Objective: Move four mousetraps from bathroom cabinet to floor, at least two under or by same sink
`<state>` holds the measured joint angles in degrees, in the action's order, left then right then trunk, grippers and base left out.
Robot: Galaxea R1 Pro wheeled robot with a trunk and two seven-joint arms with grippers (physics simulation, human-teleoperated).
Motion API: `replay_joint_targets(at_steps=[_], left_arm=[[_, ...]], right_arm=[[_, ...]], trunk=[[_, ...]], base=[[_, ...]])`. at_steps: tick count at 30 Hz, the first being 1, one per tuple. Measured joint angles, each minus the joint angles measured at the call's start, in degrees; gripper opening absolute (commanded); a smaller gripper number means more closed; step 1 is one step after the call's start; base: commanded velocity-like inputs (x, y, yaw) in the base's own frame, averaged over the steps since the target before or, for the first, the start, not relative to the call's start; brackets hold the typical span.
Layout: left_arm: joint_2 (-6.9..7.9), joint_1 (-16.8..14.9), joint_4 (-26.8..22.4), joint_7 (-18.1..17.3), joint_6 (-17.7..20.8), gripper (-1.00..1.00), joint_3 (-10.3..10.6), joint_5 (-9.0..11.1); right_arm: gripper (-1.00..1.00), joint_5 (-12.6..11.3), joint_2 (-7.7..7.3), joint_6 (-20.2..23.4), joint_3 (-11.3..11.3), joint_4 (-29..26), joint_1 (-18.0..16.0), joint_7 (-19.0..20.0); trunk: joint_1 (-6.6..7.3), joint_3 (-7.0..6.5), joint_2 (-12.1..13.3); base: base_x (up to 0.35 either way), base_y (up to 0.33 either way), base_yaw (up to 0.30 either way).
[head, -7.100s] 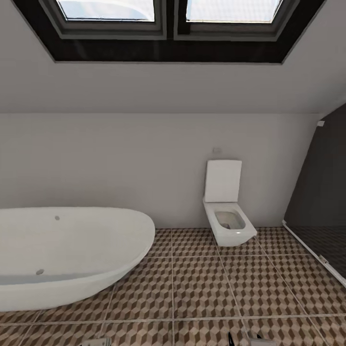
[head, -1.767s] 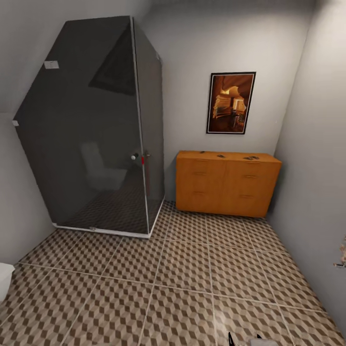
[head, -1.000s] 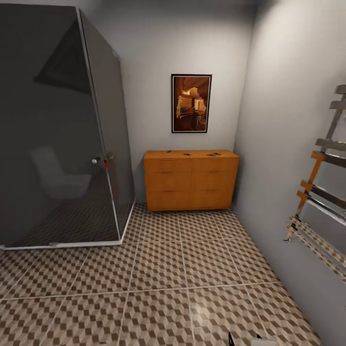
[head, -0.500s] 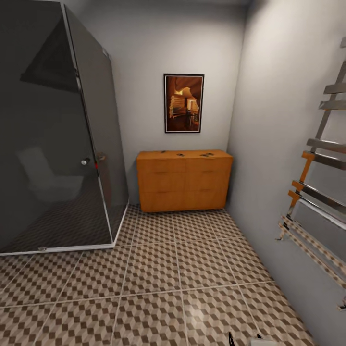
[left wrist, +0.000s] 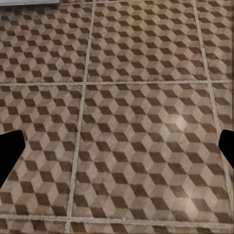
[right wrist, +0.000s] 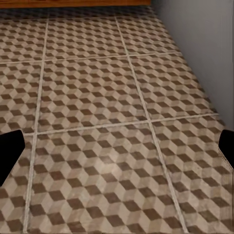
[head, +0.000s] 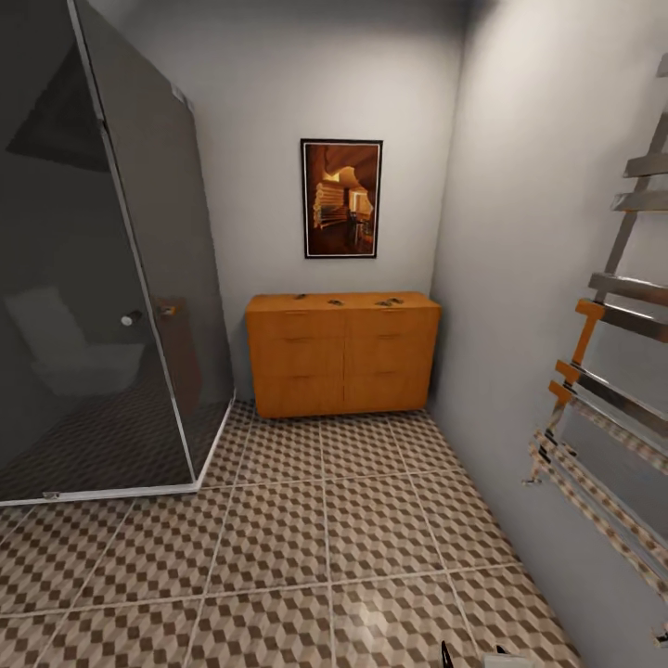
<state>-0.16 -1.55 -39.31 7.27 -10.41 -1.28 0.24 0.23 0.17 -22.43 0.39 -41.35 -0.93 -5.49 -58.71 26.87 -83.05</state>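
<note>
The camera has swung nearer the orange cabinet (head: 341, 353) at centre frame, where small, light, stiff mousetraps (head: 390, 301) lie on top, best pinched by their board edges; both grippers, left gripper (left wrist: 117, 146) and right gripper (right wrist: 117, 146), hang spread above the cube-patterned floor (head: 325, 529).

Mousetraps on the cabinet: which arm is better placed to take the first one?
Right, marginally. Two of the mousetraps lie toward the cabinet's right end; both open grippers, left gripper and right gripper, hang over bare bathroom floor, far off.
</note>
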Motion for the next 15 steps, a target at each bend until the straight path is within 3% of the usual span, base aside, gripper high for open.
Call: replay_joint_targets(at_steps=[8, 15], left_arm=[[0.00, 0.0, 0.0, 0.0, -0.1, 1.00, 0.0, 0.0], [0.00, 0.0, 0.0, 0.0, -0.1, 1.00, 0.0, 0.0]], right_arm=[[1.00, 0.0, 0.00, 0.0, 0.0, 0.0, 0.0, 0.0], [1.00, 0.1, 0.00, 0.0, 0.0, 0.0, 0.0, 0.0]], trunk=[[0.00, 0.00, 0.0], [0.01, 0.00, 0.0]], base=[[0.256, -0.226, 0.000], [0.317, -0.070, 0.000]])
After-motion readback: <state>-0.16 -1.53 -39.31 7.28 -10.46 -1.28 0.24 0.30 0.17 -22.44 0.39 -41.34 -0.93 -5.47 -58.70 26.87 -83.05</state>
